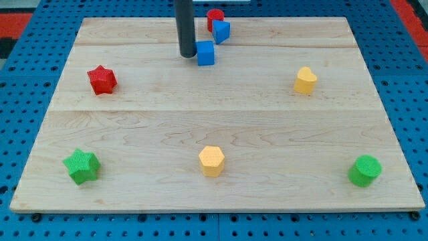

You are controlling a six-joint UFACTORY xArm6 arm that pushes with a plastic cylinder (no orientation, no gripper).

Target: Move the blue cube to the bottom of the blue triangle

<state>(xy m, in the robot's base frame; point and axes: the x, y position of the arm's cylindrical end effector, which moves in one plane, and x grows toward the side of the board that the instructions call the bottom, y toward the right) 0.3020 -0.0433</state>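
The blue cube (205,53) lies on the wooden board (214,127) near the view's top, a little left of centre. My tip (187,54) touches the cube's left side. The blue triangle (221,31) lies just above and right of the cube, with a narrow gap between them. A red cylinder (215,17) sits against the triangle's upper left, near the board's top edge.
A red star (101,79) lies at the left. A yellow block (305,79) lies at the right. A green star (81,165), a yellow hexagon (211,161) and a green cylinder (364,170) lie along the view's bottom.
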